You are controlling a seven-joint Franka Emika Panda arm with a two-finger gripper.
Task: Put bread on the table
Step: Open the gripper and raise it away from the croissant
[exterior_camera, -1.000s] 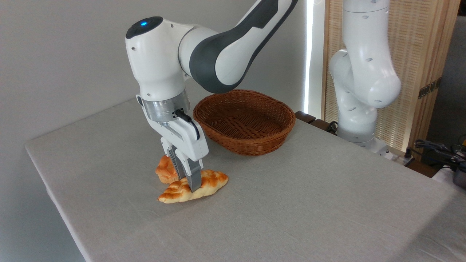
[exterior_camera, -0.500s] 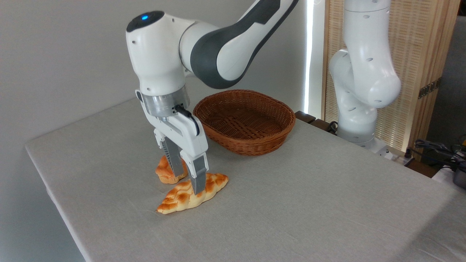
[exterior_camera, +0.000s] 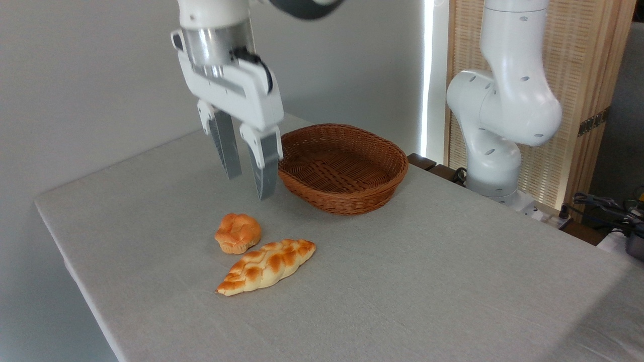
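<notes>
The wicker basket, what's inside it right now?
Nothing shows inside the basket: only its woven floor and far wall. Its near wall covers the near strip of the floor, and the gripper hides a bit of the left rim.

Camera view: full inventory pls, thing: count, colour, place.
bread: 1, golden-yellow braided loaf with brown bumps, lying on the table near the front left, apart from the gripper
bun: 1, orange, round, on the table just behind-left of the bread
basket: 1, brown wicker, empty, on the table behind the bread
table: 1, light grey-white cloth, fills most of the view
screen: 1, pale wooden slats, back right
cables: a few, dark, far right edge
arm: 1, white, base at the back right
gripper: 1, white with grey fingers, open and empty, raised above the bun
</notes>
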